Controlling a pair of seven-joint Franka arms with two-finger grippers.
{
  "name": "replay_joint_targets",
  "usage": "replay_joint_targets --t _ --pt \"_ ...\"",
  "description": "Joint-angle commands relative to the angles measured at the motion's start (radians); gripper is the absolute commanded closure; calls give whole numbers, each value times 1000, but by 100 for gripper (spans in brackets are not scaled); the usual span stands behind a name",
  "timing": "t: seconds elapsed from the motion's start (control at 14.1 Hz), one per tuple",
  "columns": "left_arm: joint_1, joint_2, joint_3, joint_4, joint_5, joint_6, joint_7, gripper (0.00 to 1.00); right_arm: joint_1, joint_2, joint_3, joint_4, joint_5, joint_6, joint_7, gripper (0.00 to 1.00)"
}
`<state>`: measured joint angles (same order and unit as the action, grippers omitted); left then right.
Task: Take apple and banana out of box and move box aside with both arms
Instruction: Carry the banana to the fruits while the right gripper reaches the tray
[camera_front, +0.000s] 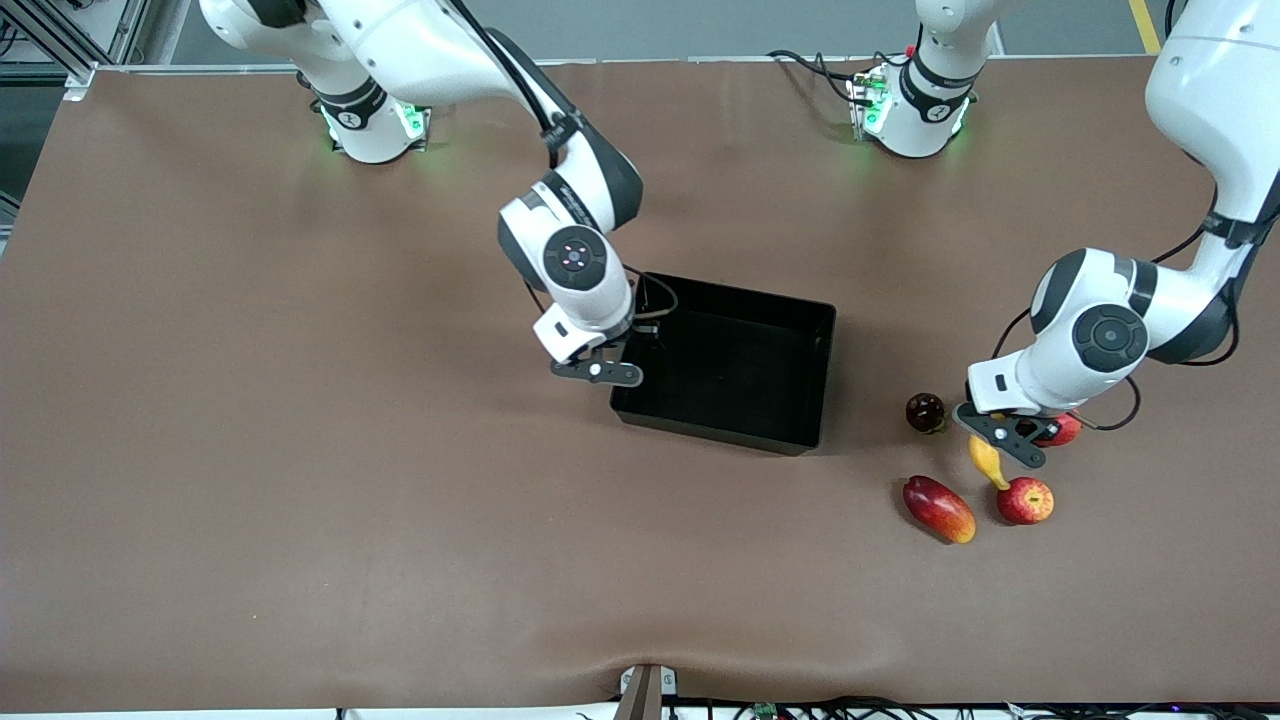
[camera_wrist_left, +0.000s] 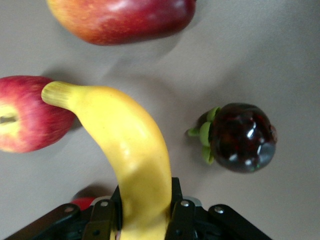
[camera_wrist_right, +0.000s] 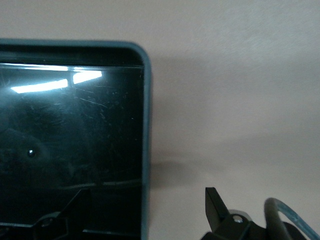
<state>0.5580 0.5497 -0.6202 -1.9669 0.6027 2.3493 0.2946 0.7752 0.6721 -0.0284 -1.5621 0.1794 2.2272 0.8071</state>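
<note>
My left gripper (camera_front: 1000, 437) is shut on one end of the yellow banana (camera_wrist_left: 127, 145), over the cluster of fruit at the left arm's end of the table. The banana (camera_front: 987, 462) points its stem end at the streaked red apple (camera_front: 1025, 500), and they touch in the left wrist view, where the apple (camera_wrist_left: 25, 120) shows its dimple. The black box (camera_front: 735, 290) stands mid-table. My right gripper (camera_front: 600, 372) is open at the box's wall on the right arm's side. In the right wrist view that gripper (camera_wrist_right: 145, 200) straddles the wall (camera_wrist_right: 146, 125), one finger inside and one outside.
An oval red-orange mango (camera_front: 938, 508) lies beside the apple, toward the box. A dark purple round fruit with green leaves (camera_front: 925, 412) sits farther from the camera. A plain red fruit (camera_front: 1060, 430) shows partly under the left hand. Brown cloth covers the table.
</note>
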Motion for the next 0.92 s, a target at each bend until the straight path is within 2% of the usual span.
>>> replay_joint_targets --t 0.0,0.07,0.14,0.21,0.35,0.78,0.85 --pt "23 22 -7 -24 20 73 6 100 18 17 -13 24 2 -4 29 14" --pt "25 30 -7 -24 34 80 0 100 18 17 -11 20 2 -12 24 54" --pt "25 47 -7 -23 45 84 -9 100 16 17 -11 20 6 -12 32 85" --pt "25 53 -6 -23 54 94 -11 100 18 17 -11 25 9 -12 46 100" --pt "28 62 -3 -23 55 99 -14 100 13 15 -11 31 8 -11 107 100" --pt "30 62 20 -24 74 99 -14 100 0 -9 -16 31 8 -18 109 100" --pt "30 62 20 -24 74 99 -14 93 -22 -44 -16 33 9 -55 109 100"
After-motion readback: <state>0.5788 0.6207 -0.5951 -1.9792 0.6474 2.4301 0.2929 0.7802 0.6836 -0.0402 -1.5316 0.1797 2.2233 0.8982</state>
